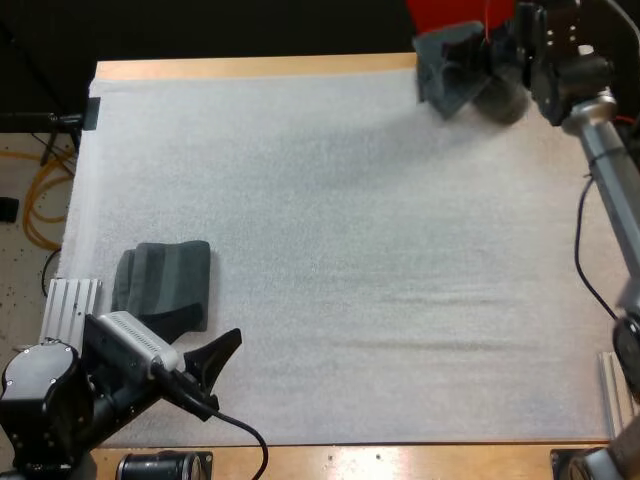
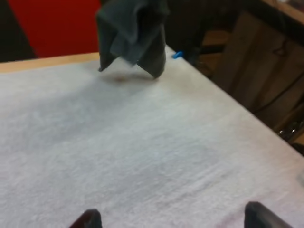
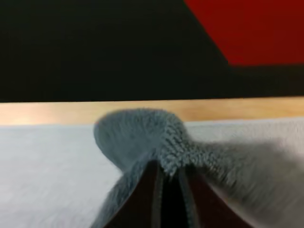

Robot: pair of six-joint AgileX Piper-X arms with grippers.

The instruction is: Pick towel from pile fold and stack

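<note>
Nearest, at about 7 o'clock on the white mat [image 1: 350,250], my left gripper [image 1: 222,370] hovers high over the mat's near edge, pointing toward 2 o'clock. Its two black fingers [image 2: 88,219] stand spread wide apart, with bare mat between them and nothing held. Just beyond it, toward 8 o'clock, lies the folded stack [image 1: 165,280] of dark grey-green towels, flat on the mat and close to its left border. In the high view one of the left gripper's fingertips shows overlapping the stack's near right corner. Far off at 1 o'clock, by the mat's far edge where the wooden table [image 1: 250,67] shows as a strip, my right gripper [image 1: 488,58] pinches the crumpled towel [image 1: 452,70]. In the right wrist view its fingers press together on a bunched ridge of the cloth, which bulges up over the tips. In the left wrist view the towel hangs in loose folds with its lowest corner down by the mat. Whether it touches the mat I cannot tell.
</note>
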